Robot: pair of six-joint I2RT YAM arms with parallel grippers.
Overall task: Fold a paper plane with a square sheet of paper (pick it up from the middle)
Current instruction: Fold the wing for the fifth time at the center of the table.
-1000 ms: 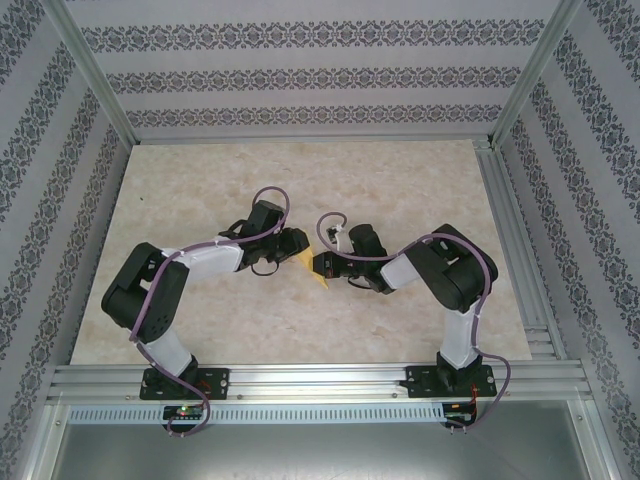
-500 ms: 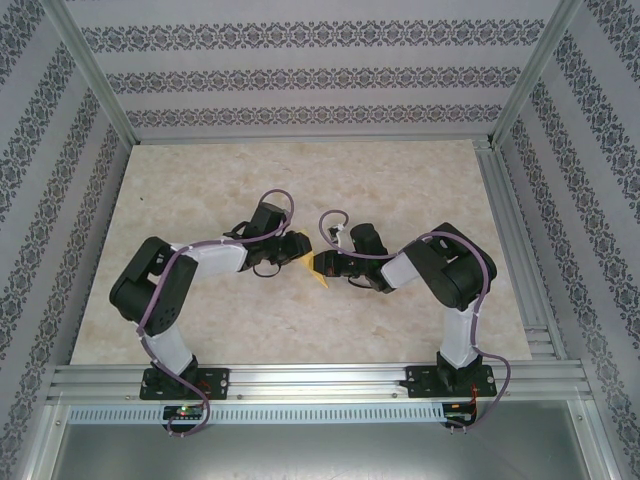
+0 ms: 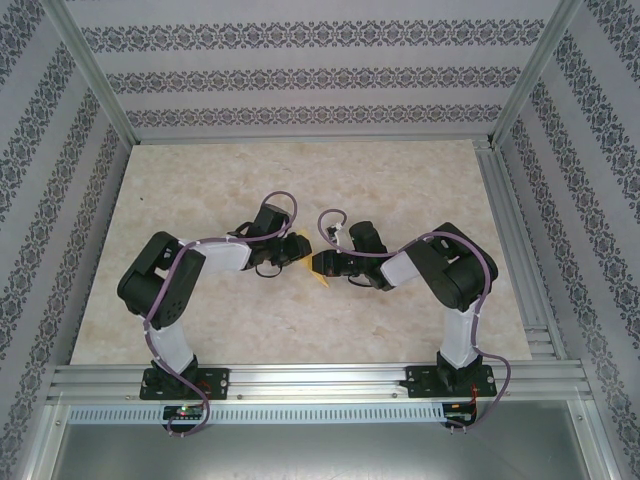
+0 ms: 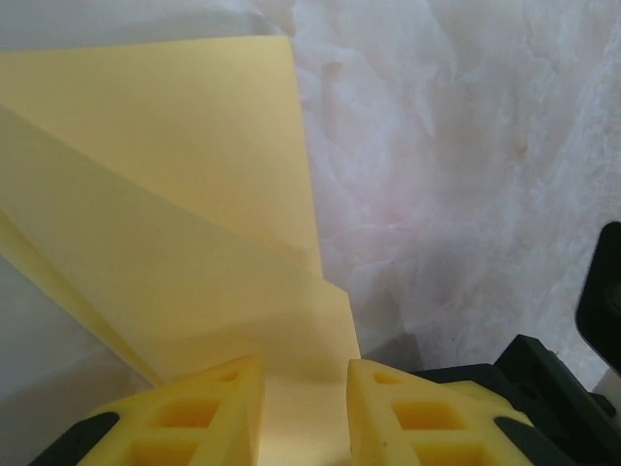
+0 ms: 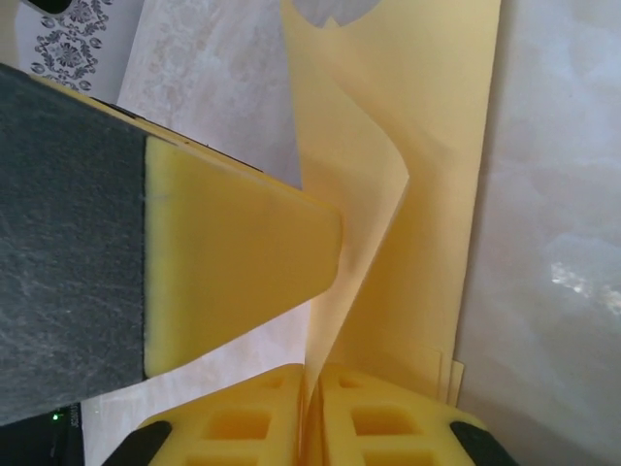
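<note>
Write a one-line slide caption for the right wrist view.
Right gripper clamped on a flap of the part-folded yellow paper.

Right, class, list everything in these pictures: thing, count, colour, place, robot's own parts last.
paper sheet: one, yellow-orange, partly folded, mid-table between the tools
table: one, cream marbled, under the arms
walls: three, white with dark patterned bands, around the table
frame rail: one, silver, near edge
cables: two, purple, along the arms
left arm, right arm: two, black and white, bases at the rail
left tool: one, yellow fingers apart, paper between them
right tool: one, yellow fingers shut on the paper
</note>
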